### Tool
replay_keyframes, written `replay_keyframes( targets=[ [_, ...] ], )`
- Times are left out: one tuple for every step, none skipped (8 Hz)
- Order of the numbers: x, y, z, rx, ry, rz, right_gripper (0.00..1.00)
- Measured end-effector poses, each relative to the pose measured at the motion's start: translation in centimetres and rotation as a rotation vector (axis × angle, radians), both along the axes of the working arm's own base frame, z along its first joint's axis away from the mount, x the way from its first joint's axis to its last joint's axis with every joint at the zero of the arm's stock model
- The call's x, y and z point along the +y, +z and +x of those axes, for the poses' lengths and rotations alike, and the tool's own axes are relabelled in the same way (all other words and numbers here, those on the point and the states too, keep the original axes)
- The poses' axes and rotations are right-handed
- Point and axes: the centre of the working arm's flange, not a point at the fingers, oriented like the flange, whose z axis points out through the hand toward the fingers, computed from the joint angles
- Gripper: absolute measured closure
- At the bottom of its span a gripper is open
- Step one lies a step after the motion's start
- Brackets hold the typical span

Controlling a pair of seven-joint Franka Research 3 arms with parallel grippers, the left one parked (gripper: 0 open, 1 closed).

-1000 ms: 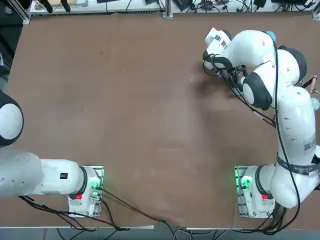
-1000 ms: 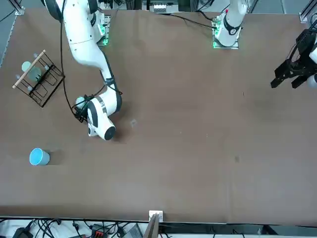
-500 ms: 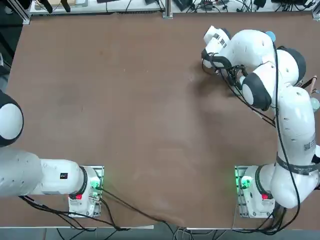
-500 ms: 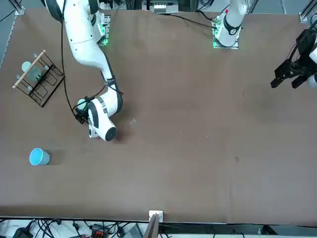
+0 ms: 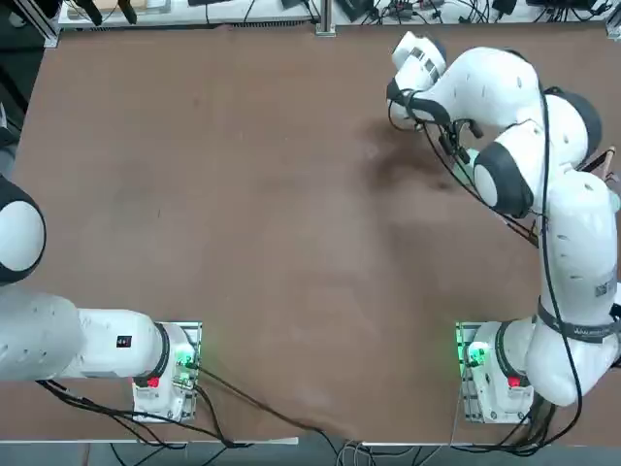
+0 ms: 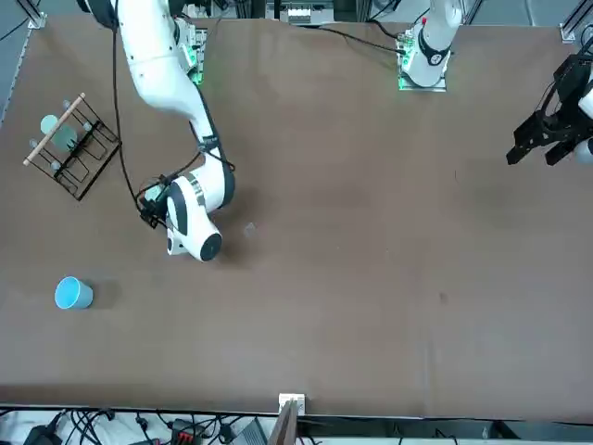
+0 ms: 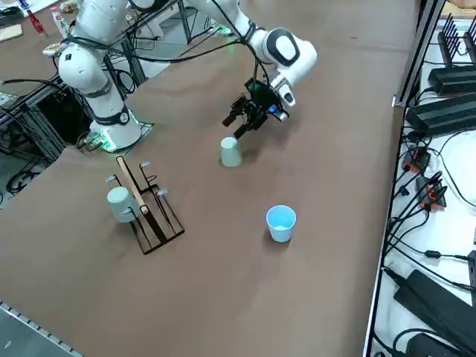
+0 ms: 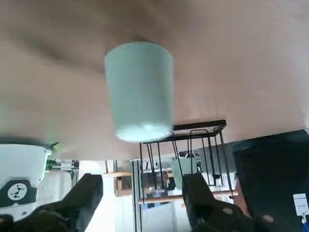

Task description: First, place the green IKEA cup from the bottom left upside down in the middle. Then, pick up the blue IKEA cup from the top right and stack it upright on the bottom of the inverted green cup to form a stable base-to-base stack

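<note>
The green IKEA cup (image 7: 230,152) stands upside down on the brown table, apart from everything; the right wrist view shows it (image 8: 140,89) just beyond my fingers. My right gripper (image 7: 232,129) hangs open a little above and beside it, with nothing between its fingertips (image 8: 89,191). Upright and open-mouthed, the blue IKEA cup (image 7: 281,223) sits near the table's corner, also visible in the front view (image 6: 72,293). In the top view my own arm covers both cups.
A black wire rack (image 7: 149,212) with a wooden bar stands near the table's right edge and holds a pale cup (image 7: 119,204). It also shows in the front view (image 6: 72,148). Cables and boxes lie beyond the far table edge.
My right hand has risen a little by the inverted green cup. The jaws stayed open and the cups did not move.
</note>
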Motion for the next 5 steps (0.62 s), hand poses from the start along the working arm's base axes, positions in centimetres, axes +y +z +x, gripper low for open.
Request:
replay_keyframes(
  targets=[
    [-0.4, 2.5, 0.8, -0.041, -0.009, 0.019, 0.0],
    [-0.7, 5.8, 1.9, -0.1, -0.017, 0.047, 0.0],
    [-0.9, 9.6, 3.3, -0.167, -0.027, 0.094, 0.0],
    [-1.8, 13.2, 4.7, -0.232, -0.066, 0.163, 0.0],
    [-3.8, 16.1, 6.3, -0.294, -0.13, 0.233, 0.0]
  ],
)
